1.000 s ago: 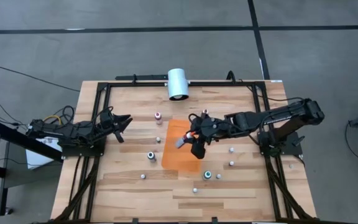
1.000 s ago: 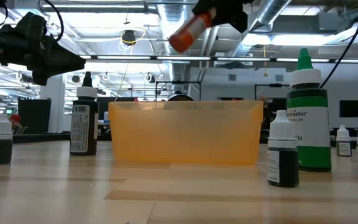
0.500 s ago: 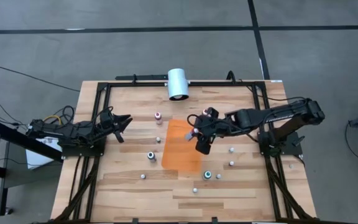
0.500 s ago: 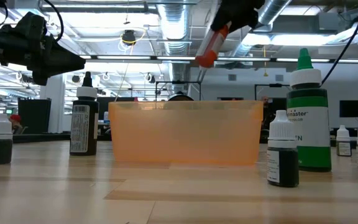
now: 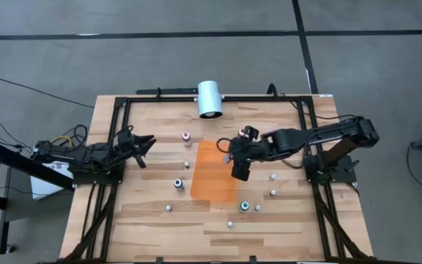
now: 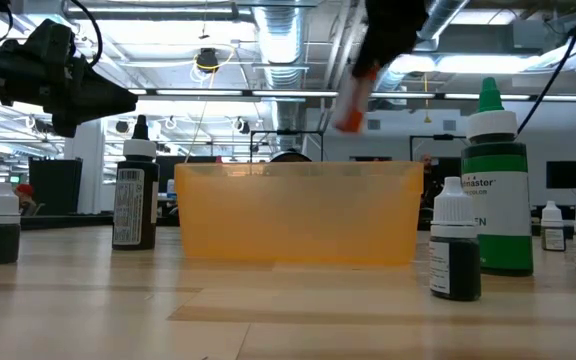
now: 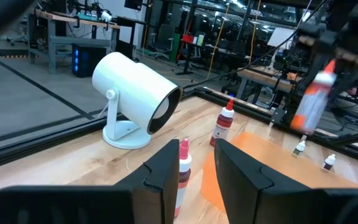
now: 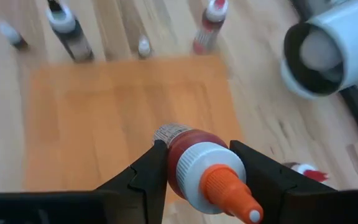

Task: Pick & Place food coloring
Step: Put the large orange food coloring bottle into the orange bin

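My right gripper point(image 5: 234, 155) hangs over the orange tray point(image 5: 212, 172), shut on a small food coloring bottle point(image 8: 191, 158) with a red body, a white collar and an orange cap. In the low view the bottle point(image 6: 353, 95) shows blurred above the tray's rim point(image 6: 298, 170). Other food coloring bottles stand on their bases around the tray: a red-topped one point(image 5: 187, 136), teal-topped ones point(image 5: 177, 183) point(image 5: 245, 206), whitish ones point(image 5: 272, 176). My left gripper point(image 5: 146, 142) waits open near the table's left side. My right gripper pinches the bottle's body point(image 8: 180, 149) between its two fingers, just behind the white collar. The fingers point(image 8: 148, 174) come at it from above. The bottle is lifted clear over the tray, tilted with its orange cap point(image 8: 229, 194) pointing upward.
A white cylinder point(image 5: 210, 99) lies at the table's far edge on a stand. In the low view a tall green bottle point(image 6: 496, 190) and a small dark one point(image 6: 456, 240) stand right of the tray, a black bottle point(image 6: 136, 195) left of it. A black frame point(image 5: 116, 110) borders the table.
My right gripper has turned at the wrist over the tray, staying shut on the bottle. The bottle has swung from lying slanted with its base toward the table's left to hanging steeper, base down, and its base has come lower toward the tray.
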Tool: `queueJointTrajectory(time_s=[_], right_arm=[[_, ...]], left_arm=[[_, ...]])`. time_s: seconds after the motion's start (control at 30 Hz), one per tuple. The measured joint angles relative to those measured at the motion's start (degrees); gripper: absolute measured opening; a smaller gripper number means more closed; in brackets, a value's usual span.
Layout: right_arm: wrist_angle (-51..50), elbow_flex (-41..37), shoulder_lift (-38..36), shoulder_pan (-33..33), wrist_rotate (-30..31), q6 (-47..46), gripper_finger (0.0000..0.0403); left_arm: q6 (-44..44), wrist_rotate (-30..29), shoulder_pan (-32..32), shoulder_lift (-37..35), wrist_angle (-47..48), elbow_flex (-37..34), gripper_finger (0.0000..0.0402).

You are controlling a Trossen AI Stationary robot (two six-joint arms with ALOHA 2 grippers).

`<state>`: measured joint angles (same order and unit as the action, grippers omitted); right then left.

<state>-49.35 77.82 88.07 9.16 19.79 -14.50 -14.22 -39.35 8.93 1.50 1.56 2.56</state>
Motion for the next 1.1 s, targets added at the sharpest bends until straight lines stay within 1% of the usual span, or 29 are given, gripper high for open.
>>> queueJointTrajectory(time_s=[0.03, 0.1, 0.17, 0.2, 0.33, 0.47, 0.57, 0.7, 0.9, 1.1], right_arm=[[-1.1, 0.0, 1.1, 0.0, 0.1, 0.1, 0.0155], [-0.2, 0.5, 3.3, -0.5, 0.1, 1.0, 0.0154], [-3.1, 0.2, 6.0, -0.6, 0.1, 2.5, 0.0151], [-2.4, 0.5, 7.2, -0.7, 0.1, 3.0, 0.0149], [-3.6, 2.2, 11.2, -1.1, 2.7, 5.3, 0.0149], [-4.7, 3.9, 14.7, -1.6, 4.4, 6.1, 0.0160], [-4.4, 4.6, 16.3, -2.2, 4.6, 6.1, 0.0164], [-4.8, 4.6, 18.1, -2.2, 4.5, 6.1, 0.0160], [-4.7, 4.5, 18.9, -2.2, 4.3, 6.0, 0.0155], [-5.8, 4.5, 18.8, -2.9, 4.3, 6.0, 0.0169]], left_arm=[[0.0, 0.0, 0.0, 0.0, 0.0, 0.0, 0.0093], [0.0, 0.1, 0.0, 0.0, -0.1, 0.0, 0.0093], [0.0, -0.1, 0.0, 0.3, -0.4, 0.0, 0.0093], [0.0, 0.0, 0.0, 0.4, -0.5, 0.0, 0.0093], [0.1, 0.7, 0.0, 1.1, -1.0, 0.0, 0.0093], [0.1, 1.3, 0.0, 1.5, -1.0, 0.0, 0.0093], [0.1, 1.5, 0.0, 1.7, -1.1, 0.0, 0.0093], [0.1, 1.5, 0.0, 1.9, -1.0, 0.0, 0.0093], [0.1, 1.5, 0.0, 1.9, -1.0, 0.0, 0.0093], [0.1, 1.5, 0.0, 1.9, -1.0, 0.0, 0.0093]])
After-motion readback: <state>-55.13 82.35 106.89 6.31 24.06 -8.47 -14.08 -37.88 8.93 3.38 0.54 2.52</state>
